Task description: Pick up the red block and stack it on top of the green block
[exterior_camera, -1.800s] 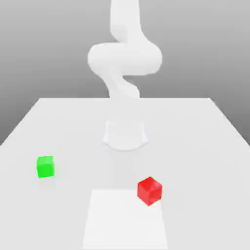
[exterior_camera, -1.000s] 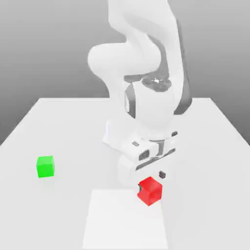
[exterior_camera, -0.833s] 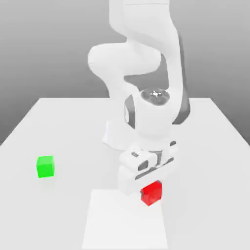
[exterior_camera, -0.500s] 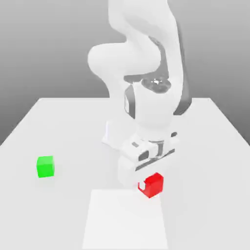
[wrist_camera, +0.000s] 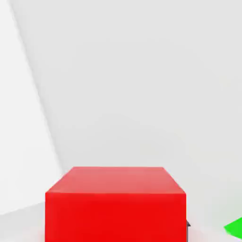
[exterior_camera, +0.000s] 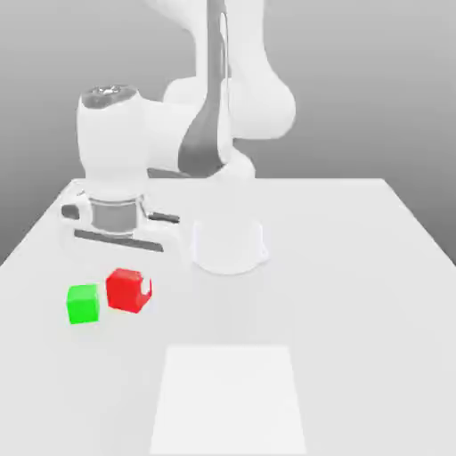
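The white arm [exterior_camera: 191, 134] bends down over the table [exterior_camera: 356, 294], its hand hiding most of the gripper [exterior_camera: 130, 290], which is clamped on the red block [exterior_camera: 126, 289], held just right of the green block [exterior_camera: 83, 304] in the exterior view.

Exterior view high, facing the arm, hand view close, sharing red block [exterior_camera: 127, 290] [wrist_camera: 116, 203]
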